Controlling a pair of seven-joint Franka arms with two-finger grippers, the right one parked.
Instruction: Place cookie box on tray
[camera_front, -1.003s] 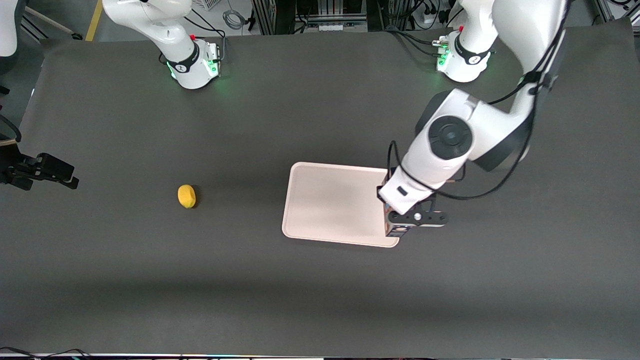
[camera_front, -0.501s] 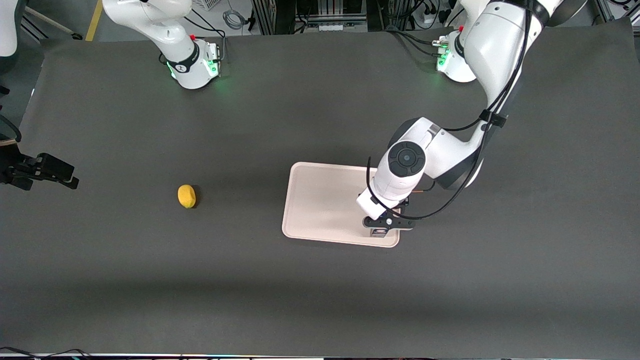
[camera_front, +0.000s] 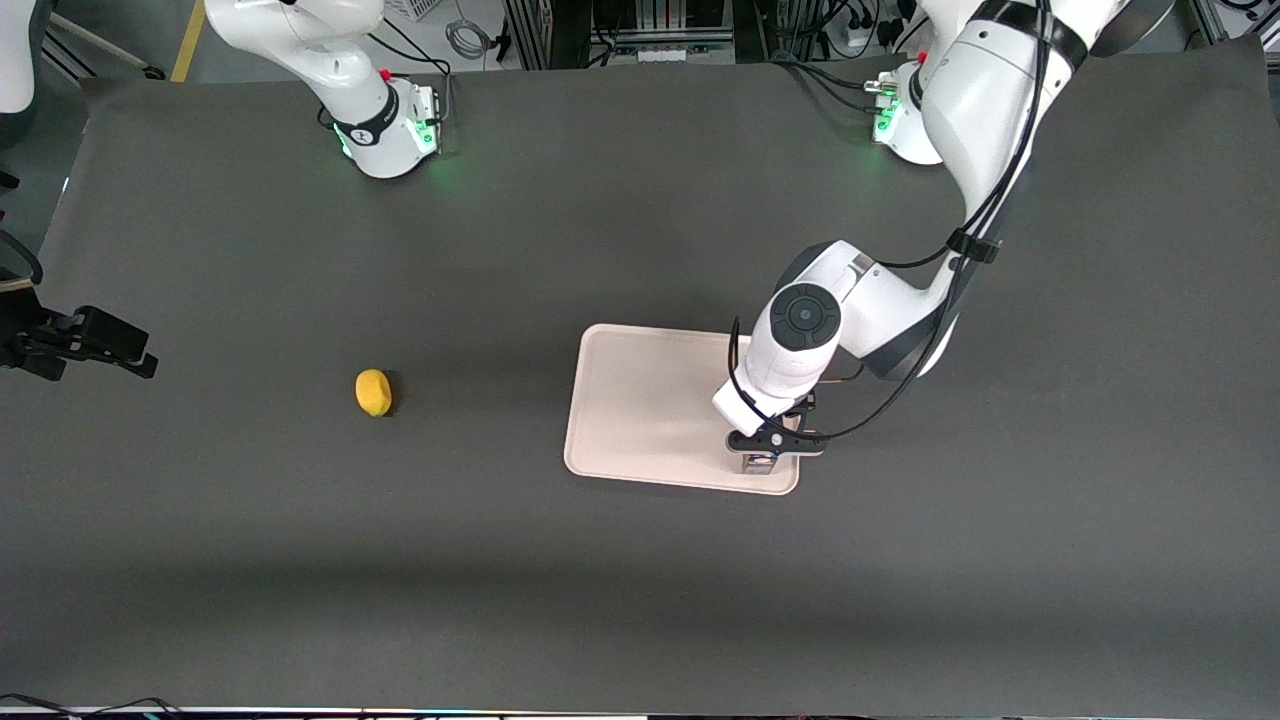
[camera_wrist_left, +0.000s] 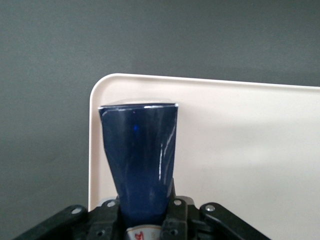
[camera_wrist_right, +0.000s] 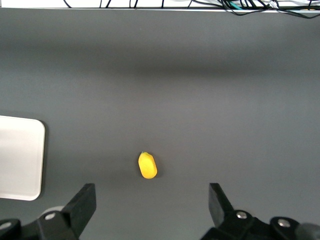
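Dark grey matting covers the whole table, with cables and metal frames crowding the edge where the two arm bases are bolted down.

Standing here, I watch the left arm's gripper poised low over the tray, at the tray's corner that lies nearest the front camera and toward the working arm's end of the table. Its fingers are closed tight on the cookie box, pinching the dark-blue carton by one end, so the box juts straight out from the claw. From the wrist camera, the gripper shows only as black housing around the box's lower end, and a sliver of white and red print peeks out between the fingers. The box's free end sits over the pale tray, just inside the rounded corner and the low raised rim. Whether that end actually touches the tray floor I cannot tell. From the front, the box is almost wholly hidden under the claw and wrist.

Outward from there, the rest of the tray lies bare and pinkish-white. Well apart from it, toward the parked arm's end of the table, a small yellow lump rests on the mat.
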